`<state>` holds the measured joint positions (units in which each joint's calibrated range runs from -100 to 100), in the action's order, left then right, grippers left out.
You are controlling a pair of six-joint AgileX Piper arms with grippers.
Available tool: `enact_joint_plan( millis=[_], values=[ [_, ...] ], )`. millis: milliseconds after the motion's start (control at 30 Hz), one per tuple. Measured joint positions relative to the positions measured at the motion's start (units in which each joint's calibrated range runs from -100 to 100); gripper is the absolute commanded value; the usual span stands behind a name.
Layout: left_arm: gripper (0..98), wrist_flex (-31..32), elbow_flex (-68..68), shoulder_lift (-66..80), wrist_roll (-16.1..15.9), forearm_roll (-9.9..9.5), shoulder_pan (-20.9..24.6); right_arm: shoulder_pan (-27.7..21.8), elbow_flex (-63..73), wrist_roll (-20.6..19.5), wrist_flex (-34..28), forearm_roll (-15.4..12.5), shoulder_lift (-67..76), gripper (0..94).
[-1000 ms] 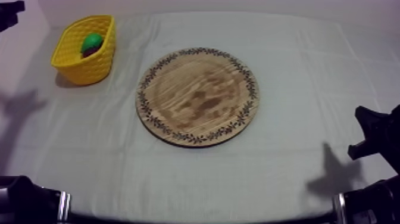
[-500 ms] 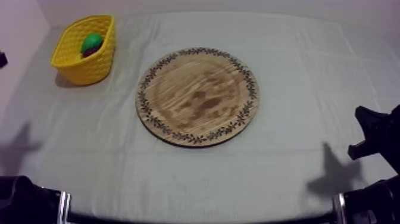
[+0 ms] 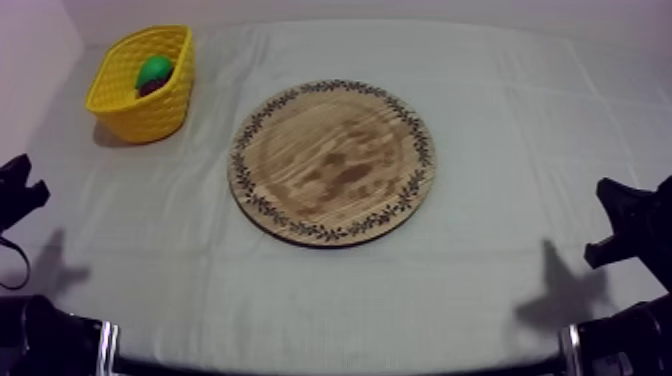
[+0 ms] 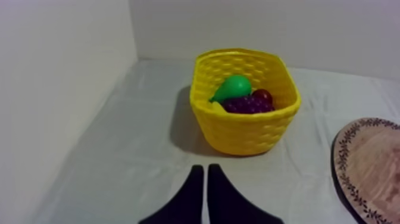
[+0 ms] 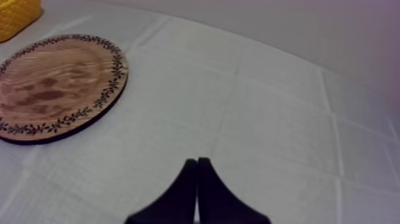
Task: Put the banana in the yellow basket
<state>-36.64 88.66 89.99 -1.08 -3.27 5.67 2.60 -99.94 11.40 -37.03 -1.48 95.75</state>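
**While looking for the banana: bare board, stocked basket, empty pincers**

If meant to be lifted off the board, nothing there to lift: bare wood from rim to rim, lying flat in the middle of the worktop. Cannot tell whether the banana is tucked inside the basket. Would be yellow against a yellow wall, and possibly buried under other fruit.

Inside the basket: a pear on top, grapes under it, a small red fruit just beside them. Set at the far left corner of the worktop, well apart from the board, presumably to fall within the left arm's reach.

Low at the left edge, left pincer clenched on nothing, closed to a narrow wedge and aimed at the basket from some way off. Low at the right edge, right pincer likewise clenched and empty, pointing across bare worktop beside the board.

Right pincer parked, left still moving: both drawn clear of board and basket, with nothing to carry.

Judging by the lie of things, two readings. Either job done, with the banana hidden in the basket, or no banana laid out to pick. Worth a look into the basket before any reach toward the board.
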Motion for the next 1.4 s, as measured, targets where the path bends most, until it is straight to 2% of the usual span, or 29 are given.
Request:
enact_joint_plan(
  millis=[267, 533, 1000, 1400],
  values=[
    [0.1, 1.8, 7.2, 5.4, -0.2, -0.28, -0.3, 0.0, 0.0, 0.0, 0.0, 0.0, 0.0, 0.3],
    [0.1, 1.9, 10.1, 9.1, -0.6, 1.23, -0.6, 0.0, 0.0, 0.0, 0.0, 0.0, 0.0, 0.3],
    [0.1, 2.2, 10.8, 9.8, 2.7, 1.4, -0.5, 0.0, 0.0, 0.0, 0.0, 0.0, 0.0, 0.3],
    [0.0, 2.2, 10.8, 9.8, 1.6, 1.34, -0.6, 0.0, 0.0, 0.0, 0.0, 0.0, 0.0, 0.3]
  ],
)
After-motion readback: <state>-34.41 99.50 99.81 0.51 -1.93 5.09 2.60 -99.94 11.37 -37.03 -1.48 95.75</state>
